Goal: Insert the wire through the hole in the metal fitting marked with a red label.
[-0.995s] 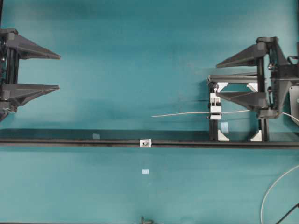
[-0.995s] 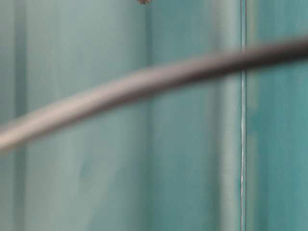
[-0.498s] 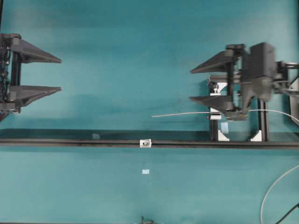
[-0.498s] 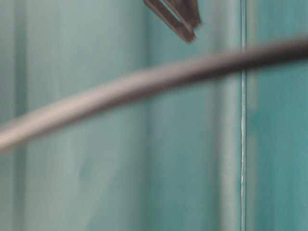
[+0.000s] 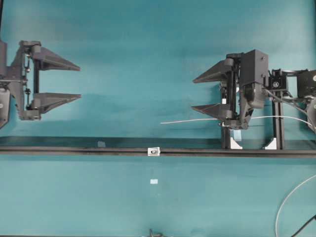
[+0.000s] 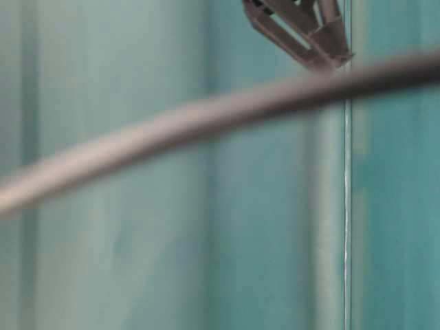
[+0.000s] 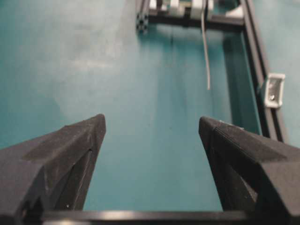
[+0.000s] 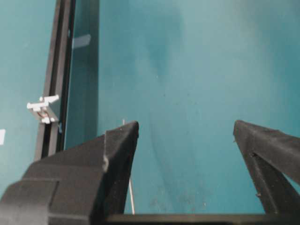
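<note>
- I see the left gripper [image 5: 79, 81] at the far left of the overhead view, jaws spread wide with nothing between them, well apart from every task part.
- I locate the metal fitting [image 5: 154, 151] on the black rail [image 5: 74, 151] that crosses the table [image 5: 148, 49]; its hole reads as a dark centre. No red label is discernible on it at this resolution.
- I read the wire [image 5: 190, 120] as lying roughly parallel to the rail, just above it in the overhead view, its free tip [image 5: 161, 122] near the fitting but apart from it.
- I see the right gripper [image 5: 200, 93] over the wire's right portion, jaws fully apart and holding nothing; its lower finger sits just beside the wire. Contact cannot be confirmed.
- Risk, in my judgement: the wire is thin and bowed. Closing off-centre could make it spring or roll out of the jaws. A grasp far from the tip could let the tip whip and miss the small hole.
- Risk: a low approach could strike the frame [image 5: 276, 133] beneath the right arm.
- Containers: none are visible in any view.
</note>
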You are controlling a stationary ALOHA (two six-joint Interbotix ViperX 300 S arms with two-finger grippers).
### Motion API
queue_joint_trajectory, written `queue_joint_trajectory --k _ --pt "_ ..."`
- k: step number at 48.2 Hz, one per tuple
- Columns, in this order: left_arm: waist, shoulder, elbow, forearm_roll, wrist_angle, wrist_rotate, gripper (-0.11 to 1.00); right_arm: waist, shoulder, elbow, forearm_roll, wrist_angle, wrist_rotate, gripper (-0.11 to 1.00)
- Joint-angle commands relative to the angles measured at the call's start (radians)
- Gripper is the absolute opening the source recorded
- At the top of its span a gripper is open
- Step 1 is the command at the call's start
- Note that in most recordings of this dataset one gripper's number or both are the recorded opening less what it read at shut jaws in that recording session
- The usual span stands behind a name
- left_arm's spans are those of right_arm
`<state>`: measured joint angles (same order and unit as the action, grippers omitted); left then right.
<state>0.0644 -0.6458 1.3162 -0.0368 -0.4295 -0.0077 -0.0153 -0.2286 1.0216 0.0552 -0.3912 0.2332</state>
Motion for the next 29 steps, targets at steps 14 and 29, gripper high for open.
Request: queue_joint_trajectory --k 14,29 --pt "-0.003 0.170 -0.012 0.003 -0.129 0.015 0.89 0.038 0.057 0.003 -0.002 -0.057 0.006 0.90" --pt "-0.014 0.307 -0.031 0.003 -0.222 0.055 0.88 0.055 0.127 -0.002 -0.002 -0.127 0.014 0.90"
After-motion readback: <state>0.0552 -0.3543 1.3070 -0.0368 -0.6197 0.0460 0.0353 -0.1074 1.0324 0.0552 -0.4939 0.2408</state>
